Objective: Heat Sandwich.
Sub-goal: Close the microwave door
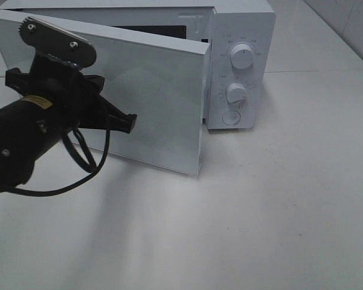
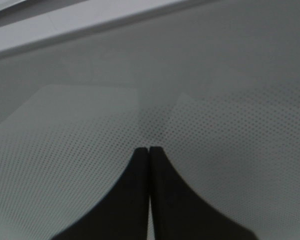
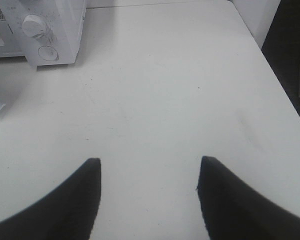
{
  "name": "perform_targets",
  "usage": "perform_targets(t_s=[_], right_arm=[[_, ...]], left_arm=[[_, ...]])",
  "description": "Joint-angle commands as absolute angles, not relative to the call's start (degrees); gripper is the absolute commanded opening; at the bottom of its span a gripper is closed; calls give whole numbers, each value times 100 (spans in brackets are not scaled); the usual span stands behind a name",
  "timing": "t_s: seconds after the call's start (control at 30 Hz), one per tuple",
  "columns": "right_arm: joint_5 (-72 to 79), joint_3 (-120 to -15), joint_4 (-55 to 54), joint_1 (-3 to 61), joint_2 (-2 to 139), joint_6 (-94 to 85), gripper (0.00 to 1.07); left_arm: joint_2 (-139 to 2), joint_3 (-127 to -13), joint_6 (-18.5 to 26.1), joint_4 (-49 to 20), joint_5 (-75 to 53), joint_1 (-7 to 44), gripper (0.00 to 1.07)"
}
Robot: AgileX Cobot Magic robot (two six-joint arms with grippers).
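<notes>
Black left claw [image 1: 130, 123] and arm [image 1: 17, 145], silver screwed bracket [image 1: 56, 40], yellow label [image 1: 39, 101], cable [image 1: 80, 153].

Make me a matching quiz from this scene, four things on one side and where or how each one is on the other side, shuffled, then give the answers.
1. left claw
2. right claw
3. microwave door
4. two dials

A. standing partly open
B. jaws apart, above the table
C. on the control panel
D. jaws together, at the dotted window

Pairs: 1-D, 2-B, 3-A, 4-C
</notes>
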State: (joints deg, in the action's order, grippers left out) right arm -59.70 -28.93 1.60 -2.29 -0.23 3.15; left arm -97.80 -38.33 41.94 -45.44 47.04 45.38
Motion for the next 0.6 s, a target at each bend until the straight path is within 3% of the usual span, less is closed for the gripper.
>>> perform_targets(t_s=[0.03,0.3,0.6], right_arm=[[-5947,-2882,201,-246,-178,292,57],[-5947,-2882,201,-246,-178,304,56],[-5947,-2882,201,-246,-178,304,55]], left_arm=[[-10101,-4228,4286,-5220,5111,4847,0],[-10651,-4790,4675,-5752,5334,5111,0],[-11173,-5615,4693,-6555,5541,5202,0]])
